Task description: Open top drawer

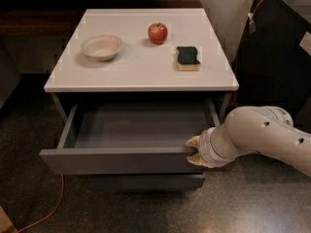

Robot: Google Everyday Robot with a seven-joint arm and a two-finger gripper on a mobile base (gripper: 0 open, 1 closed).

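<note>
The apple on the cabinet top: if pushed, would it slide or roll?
Probably rolls: the apple looks round on a smooth flat cabinet top. Likely firm: it looks whole. The gripper is at the top drawer front, right end, well away.

A low grey cabinet with a flat white rectangular top [141, 72] stands in the middle of the room, and its top catches the brightest light. Around its base spreads a dark speckled stone-like floor [252, 203], dim towards the edges. A thin orange cable [51, 208] curls over the floor at the cabinet's front left. Behind the cabinet, to the left, runs a dark brown wooden ledge [43, 18]; behind it to the right rises a pale plain wall [228, 13]. Right of the cabinet stands a tall black boxy unit [277, 62]. The gripper [194, 152] sits at the cabinet's front right, below the top.
</note>
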